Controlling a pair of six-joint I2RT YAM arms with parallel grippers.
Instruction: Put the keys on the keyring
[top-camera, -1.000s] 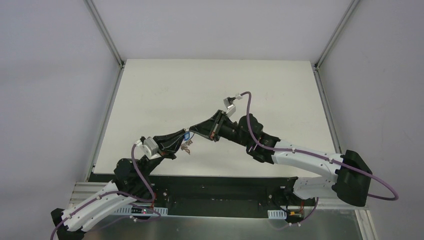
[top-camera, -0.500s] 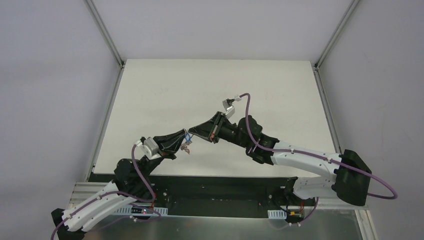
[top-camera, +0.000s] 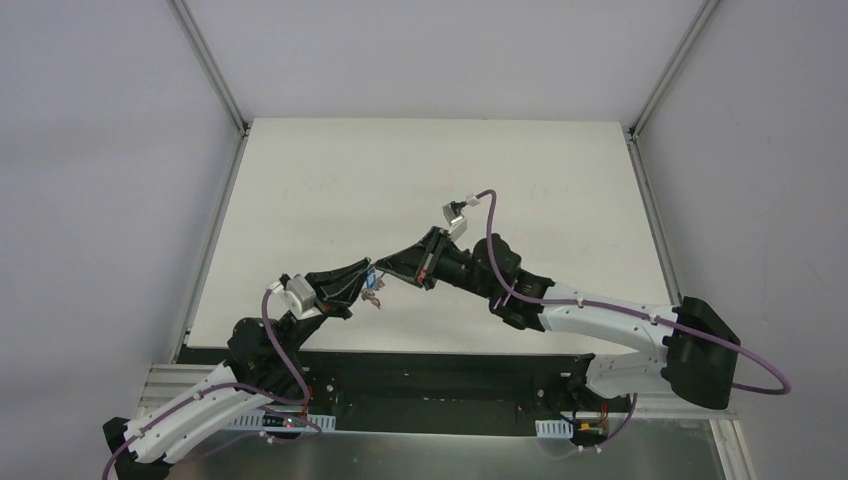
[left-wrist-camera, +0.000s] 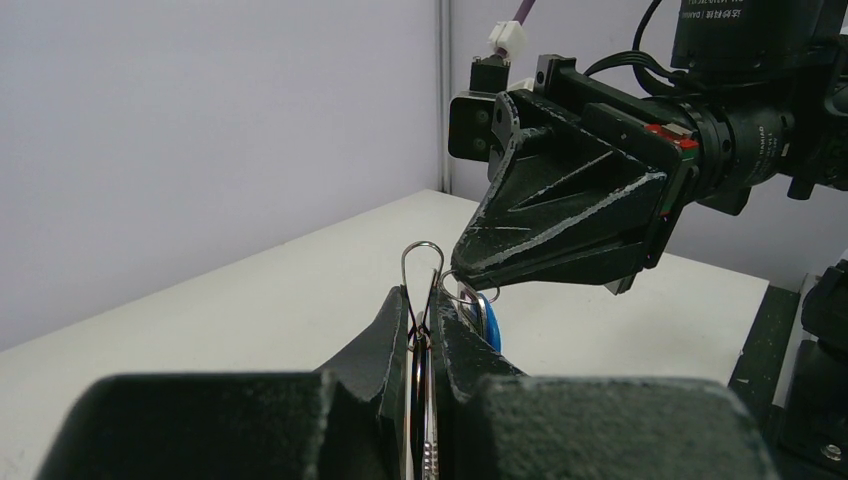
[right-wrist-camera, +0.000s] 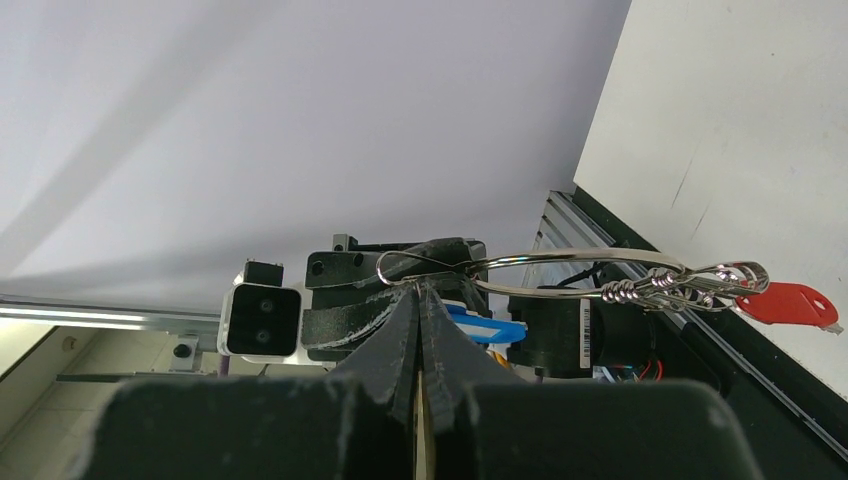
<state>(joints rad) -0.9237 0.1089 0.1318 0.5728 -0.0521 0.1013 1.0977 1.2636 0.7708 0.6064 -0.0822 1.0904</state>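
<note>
Plainly counted one keyring (right-wrist-camera: 570, 256), one blue-headed key (right-wrist-camera: 487, 328), one red-headed key (right-wrist-camera: 790, 303) and a tight cluster of small silver keys (right-wrist-camera: 680, 283), too bunched to number. Counted two grippers as well, nose to nose above the table (top-camera: 420, 180). Found the left gripper (left-wrist-camera: 422, 308) clenched on the keyring, with a narrow loop of wire poking up out of its closed fingers. Found the right gripper (right-wrist-camera: 420, 290) squeezed fully together, tips touching the ring's wire just beside the left fingers; could not tell whether pinching it or only pressing against it. Saw the keyring held clear of the table, stretching away from both grippers, with the small silver keys and the red-headed key gathered at its far end. Spotted the blue-headed key just beside the left gripper's fingers, under the right gripper's tips; could not tell whether threaded on the wire.
</note>
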